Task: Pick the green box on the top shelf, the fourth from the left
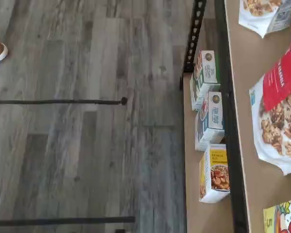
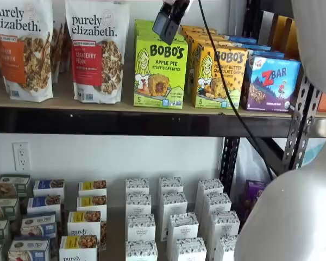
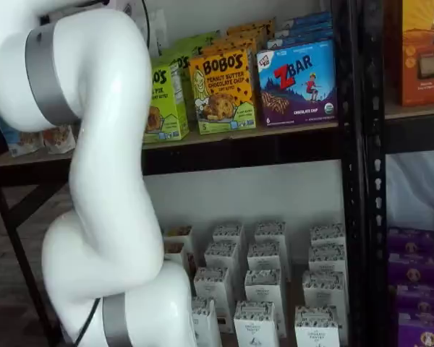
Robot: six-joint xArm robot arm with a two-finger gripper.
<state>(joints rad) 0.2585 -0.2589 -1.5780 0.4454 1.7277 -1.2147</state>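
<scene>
The green box (image 2: pixel 160 68) is a lime Bobo's Apple Pie carton standing upright on the top shelf (image 2: pixel 152 123), a tan board with a black front beam. Its side also shows behind the arm in a shelf view (image 3: pixel 165 101). My gripper (image 2: pixel 171 19) hangs from the view's top edge as one dark shape, in front of the green box's upper right corner. Its jaws stand wide open and hold nothing. The wrist view looks down past the top shelf's board (image 1: pixel 250 82) to the floor.
Granola bags (image 2: pixel 96 50) stand left of the green box; a yellow-orange Bobo's carton (image 2: pixel 220 76) and a blue ZBar carton (image 2: pixel 271 81) stand right. A black cable (image 2: pixel 224 89) hangs across them. My white arm (image 3: pixel 108 181) fills the foreground. Small cartons (image 2: pixel 141 217) crowd the lower shelf.
</scene>
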